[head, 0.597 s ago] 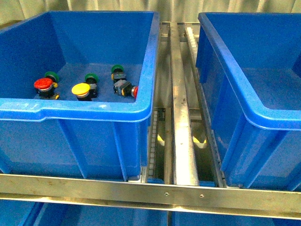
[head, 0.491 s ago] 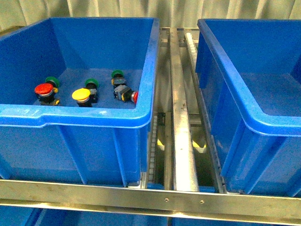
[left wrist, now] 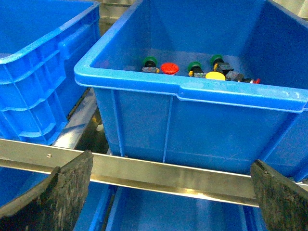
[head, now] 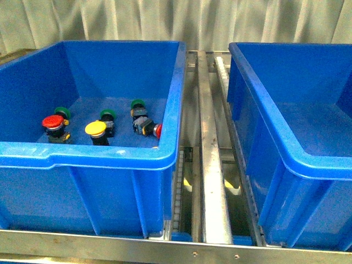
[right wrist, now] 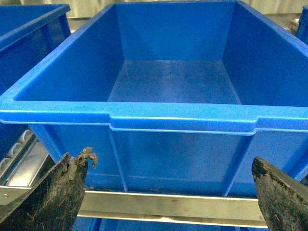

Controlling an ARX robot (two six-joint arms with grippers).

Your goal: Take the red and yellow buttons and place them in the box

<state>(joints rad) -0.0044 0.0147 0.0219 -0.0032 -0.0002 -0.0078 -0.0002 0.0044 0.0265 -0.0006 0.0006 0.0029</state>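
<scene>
Left pincer [left wrist: 171, 161] and right pincer [right wrist: 171, 156] gape empty; red button [head: 53, 121] and yellow button [head: 95, 128] seem light, rigid (grip below the cap).

In the front view the near rim of the left bin [head: 82, 154] hides the lower bodies of the red-capped button [head: 53, 122] and the yellow-capped button [head: 95, 128]. It also hides most of a second red button [head: 158, 130] by the right wall, which the left wrist view shows only as a speck. The left gripper [left wrist: 172, 160] and the right gripper [right wrist: 171, 158] are each cut off at the lower corners, and the right bin [head: 324, 165] runs past the front view's edge.
</scene>
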